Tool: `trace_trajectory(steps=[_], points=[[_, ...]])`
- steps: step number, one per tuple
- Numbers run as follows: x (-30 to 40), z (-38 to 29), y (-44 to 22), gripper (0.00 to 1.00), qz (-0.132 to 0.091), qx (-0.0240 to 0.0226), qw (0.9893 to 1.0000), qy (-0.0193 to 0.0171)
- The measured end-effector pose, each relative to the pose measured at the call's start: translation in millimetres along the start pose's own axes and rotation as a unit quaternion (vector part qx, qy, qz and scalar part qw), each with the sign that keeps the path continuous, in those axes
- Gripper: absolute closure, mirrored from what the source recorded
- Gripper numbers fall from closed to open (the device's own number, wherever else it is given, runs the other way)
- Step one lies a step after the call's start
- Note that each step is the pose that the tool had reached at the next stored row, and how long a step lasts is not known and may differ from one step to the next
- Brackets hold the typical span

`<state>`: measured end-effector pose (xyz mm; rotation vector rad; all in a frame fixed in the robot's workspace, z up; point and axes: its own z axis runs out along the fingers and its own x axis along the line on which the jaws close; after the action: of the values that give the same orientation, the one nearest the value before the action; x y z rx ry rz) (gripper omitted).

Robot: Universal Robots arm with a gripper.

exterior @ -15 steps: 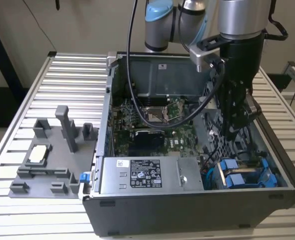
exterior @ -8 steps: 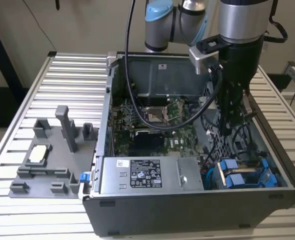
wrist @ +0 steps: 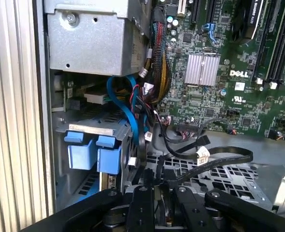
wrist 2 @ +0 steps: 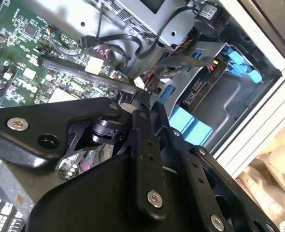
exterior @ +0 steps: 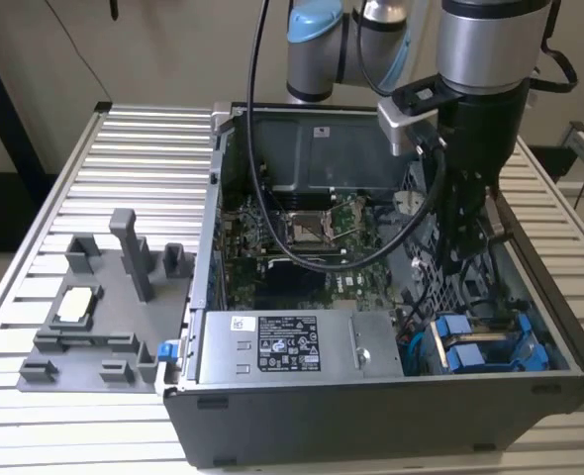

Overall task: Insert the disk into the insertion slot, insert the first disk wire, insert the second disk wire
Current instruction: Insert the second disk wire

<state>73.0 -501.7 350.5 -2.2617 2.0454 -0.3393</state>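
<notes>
Far on the exterior view's left: slatted aluminium table (exterior: 35, 198), bearing a grey fixture plate (exterior: 104, 307) with upright posts and a small pale block in one pocket.

Next toward the middle: open black computer case (exterior: 371, 426), lying on its side on the table. Along its near edge, a grey power supply (exterior: 292, 346) with a printed label. Behind that, the green motherboard (exterior: 312, 237), crossed by a thick black hose looping down from the arm.

Further toward the exterior view's right: gripper (exterior: 458, 267) lowered inside the case, above the perforated grey cage (wrist: 220, 174). In both wrist views, fingers (wrist 2: 142, 125) drawn close together, pinching the end of a flat black cable (wrist 2: 84, 72) that trails off across the board. Same cable (wrist: 229, 157) curving over the cage in the first wrist view, with a small white tag on it.

Near the case's corner on the exterior view's right: the disk (exterior: 470, 356) in its blue carrier, seated in the insertion slot (wrist 2: 229, 96), just beside a second blue-framed drive (exterior: 450, 327). Blue tabs of both facing outward, near the gripper but apart from it.
</notes>
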Motion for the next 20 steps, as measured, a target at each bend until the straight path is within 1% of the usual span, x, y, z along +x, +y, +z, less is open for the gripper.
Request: trace_trajectory(steps=[1, 3, 4, 7, 8, 16, 17, 20], points=[[1.0, 0.1, 0.0, 0.79, 0.000, 0.0000, 1.0000, -0.0003], [3.2, 0.4, 0.1, 0.79, 0.000, 0.0000, 1.0000, -0.0011], [4.3, 0.5, 0.1, 0.84, 0.000, -0.0001, 1.0000, -0.0014], [7.9, 0.9, -0.2, 0.84, 0.000, -0.0011, 1.0000, -0.0025], [9.4, 0.9, -0.8, 0.84, 0.000, -0.0027, 1.0000, -0.0029], [21.2, 1.2, -9.2, 0.84, -0.001, -0.0194, 0.9998, -0.0061], [22.9, 1.6, -10.5, 0.84, -0.001, -0.0210, 0.9998, -0.0065], [28.7, 3.0, -13.9, 0.84, -0.001, -0.0237, 0.9997, -0.0078]])
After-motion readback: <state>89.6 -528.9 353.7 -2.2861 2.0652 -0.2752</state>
